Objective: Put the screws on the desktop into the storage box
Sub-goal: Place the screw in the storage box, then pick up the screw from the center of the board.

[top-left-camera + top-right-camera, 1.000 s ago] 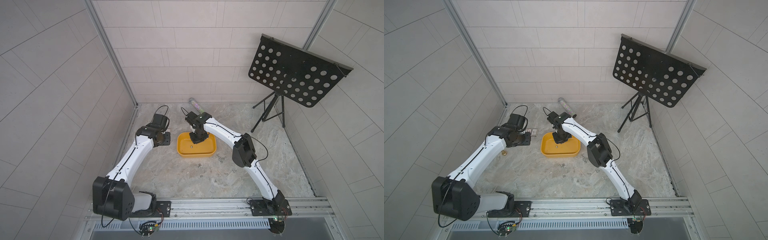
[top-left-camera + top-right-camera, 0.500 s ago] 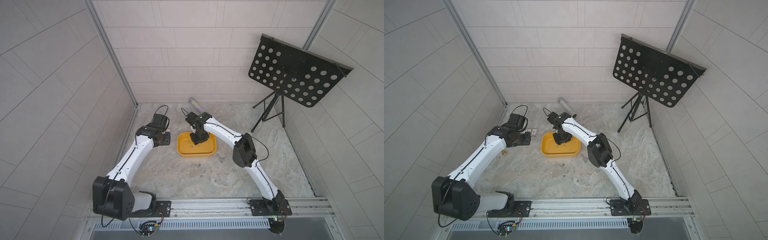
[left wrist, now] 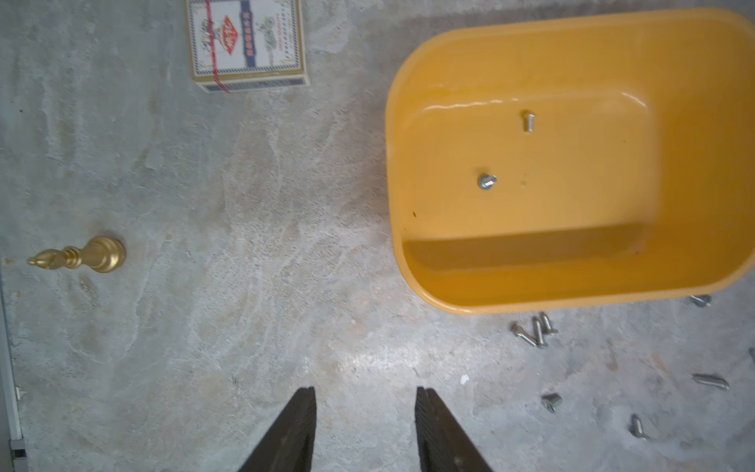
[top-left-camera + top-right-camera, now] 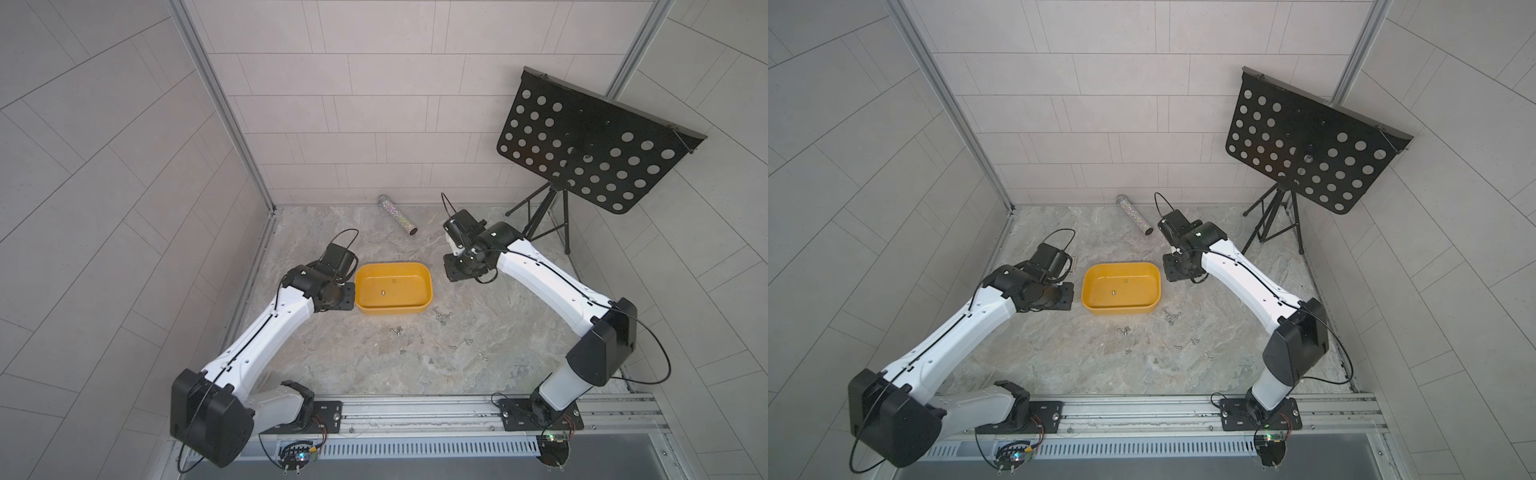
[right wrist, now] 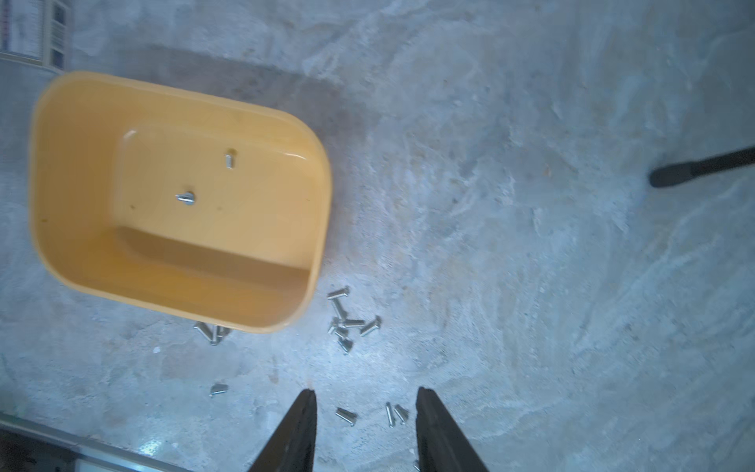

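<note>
Grey tiled walls, marbled desktop. Your left gripper has its fingers spread with nothing between them. It hovers over bare desktop just beside one short end of the yellow storage box. Your right gripper is also spread and empty, off the box's opposite end. Most screws lie scattered on the desktop off the box's near side, towards the arm bases; two more lie inside the box. A card box and a brass piece sit near your left gripper. A glitter tube and a music stand are at the back.
</note>
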`<state>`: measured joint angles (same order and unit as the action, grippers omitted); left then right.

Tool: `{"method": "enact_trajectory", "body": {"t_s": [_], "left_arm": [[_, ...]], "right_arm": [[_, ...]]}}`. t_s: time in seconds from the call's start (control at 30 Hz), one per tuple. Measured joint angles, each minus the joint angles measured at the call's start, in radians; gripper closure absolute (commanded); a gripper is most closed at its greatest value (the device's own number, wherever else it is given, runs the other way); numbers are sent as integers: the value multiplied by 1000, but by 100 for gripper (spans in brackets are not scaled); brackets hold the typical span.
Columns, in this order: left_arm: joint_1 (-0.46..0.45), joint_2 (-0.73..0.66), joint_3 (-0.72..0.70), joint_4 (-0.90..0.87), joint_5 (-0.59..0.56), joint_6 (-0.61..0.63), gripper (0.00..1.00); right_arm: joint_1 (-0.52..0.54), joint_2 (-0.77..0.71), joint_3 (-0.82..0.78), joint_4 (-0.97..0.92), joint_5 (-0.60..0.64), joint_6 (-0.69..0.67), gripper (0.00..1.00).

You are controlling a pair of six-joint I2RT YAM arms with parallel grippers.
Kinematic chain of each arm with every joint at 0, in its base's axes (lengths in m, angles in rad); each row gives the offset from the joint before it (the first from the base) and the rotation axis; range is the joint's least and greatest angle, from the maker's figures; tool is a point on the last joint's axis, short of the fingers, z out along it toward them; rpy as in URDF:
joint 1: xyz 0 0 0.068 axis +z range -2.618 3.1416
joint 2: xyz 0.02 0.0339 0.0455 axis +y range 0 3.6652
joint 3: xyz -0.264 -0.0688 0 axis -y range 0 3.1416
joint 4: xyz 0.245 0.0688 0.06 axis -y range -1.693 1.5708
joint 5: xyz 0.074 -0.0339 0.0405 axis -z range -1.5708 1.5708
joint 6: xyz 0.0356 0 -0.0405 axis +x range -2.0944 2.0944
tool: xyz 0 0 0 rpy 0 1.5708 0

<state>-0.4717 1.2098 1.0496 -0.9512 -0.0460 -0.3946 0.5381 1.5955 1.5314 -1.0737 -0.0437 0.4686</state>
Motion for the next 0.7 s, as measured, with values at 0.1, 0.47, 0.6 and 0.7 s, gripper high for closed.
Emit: {"method": "enact_trajectory", "body": {"t_s": [0.1,0.47,0.6,0.7], "left_arm": [[-101,2,-32,-19,-11,-67,50],[-415,179,-55,-1,-40,-219,41],[-455,256,-53,35,-41,-233,37],[-478,299,-48,61,-40,-240,33]], "right_arm": [[-39,-47,-89,6,0,-1,55],[-122,-147,-217,24,-23,-26,55],[-134,-151,-238,29,-31,-34,55],[-146,-162,-251,32,-35,-42,55]]}}
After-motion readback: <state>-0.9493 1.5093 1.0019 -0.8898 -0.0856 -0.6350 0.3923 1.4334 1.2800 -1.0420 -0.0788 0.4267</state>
